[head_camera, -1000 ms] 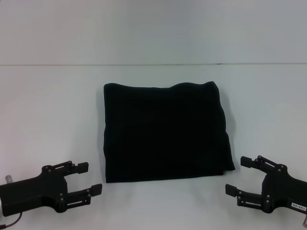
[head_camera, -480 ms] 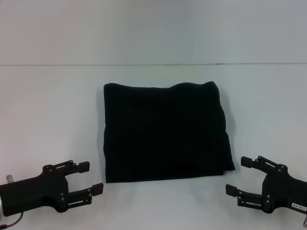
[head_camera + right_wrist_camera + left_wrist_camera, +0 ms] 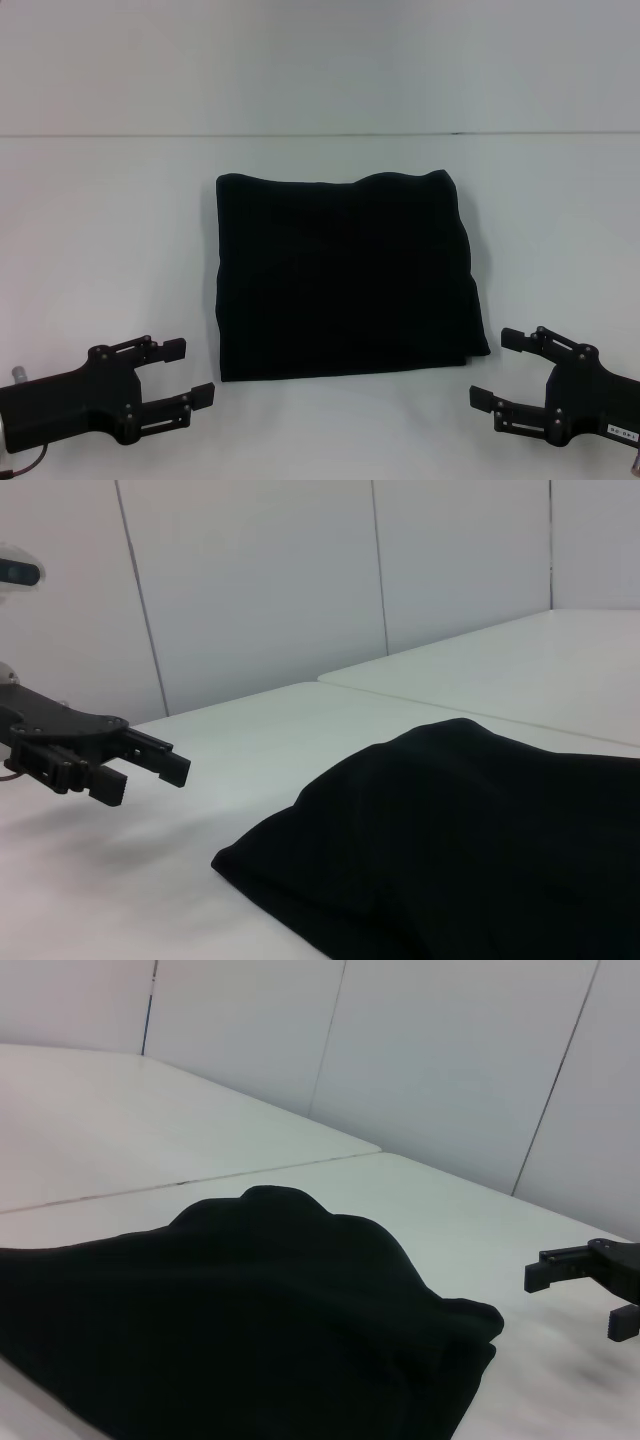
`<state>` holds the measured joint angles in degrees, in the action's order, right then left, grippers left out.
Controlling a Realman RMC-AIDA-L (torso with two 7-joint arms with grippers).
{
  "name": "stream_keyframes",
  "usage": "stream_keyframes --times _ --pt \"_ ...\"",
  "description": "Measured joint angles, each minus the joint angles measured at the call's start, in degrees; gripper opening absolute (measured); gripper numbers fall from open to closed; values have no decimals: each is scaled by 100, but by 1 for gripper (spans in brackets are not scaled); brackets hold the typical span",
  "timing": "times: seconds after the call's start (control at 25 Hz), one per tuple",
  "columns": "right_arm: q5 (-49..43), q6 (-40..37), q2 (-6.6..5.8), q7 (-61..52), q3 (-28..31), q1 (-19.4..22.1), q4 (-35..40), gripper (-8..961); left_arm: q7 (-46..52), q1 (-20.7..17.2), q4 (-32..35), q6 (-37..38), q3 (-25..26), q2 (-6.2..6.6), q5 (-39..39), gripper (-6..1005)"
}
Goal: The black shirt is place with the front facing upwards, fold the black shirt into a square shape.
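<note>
Black shirt (image 3: pixel 345 277) folded square, flat on surface (image 3: pixel 100 230). Left gripper (image 3: pixel 185 373) at 8, right gripper (image 3: pixel 500 365) at 4, both fingers wide, empty, equidistant.

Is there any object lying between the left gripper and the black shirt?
No. Only bare white table lies between the left gripper, jaws open, and the folded black shirt. The right gripper is also open, nearby.

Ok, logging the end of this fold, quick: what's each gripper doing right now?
Left gripper: open, empty, off the near left corner of the black shirt.
Right gripper: open, empty, off its near right corner.
</note>
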<state>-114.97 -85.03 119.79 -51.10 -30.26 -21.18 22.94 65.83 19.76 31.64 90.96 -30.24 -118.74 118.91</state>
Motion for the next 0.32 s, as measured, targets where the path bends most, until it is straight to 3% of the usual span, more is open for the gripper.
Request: stream_keyframes --times 0.32 --pt "1 -5 0 -3 -4 0 0 946 0 -10 0 1 0 0 0 762"
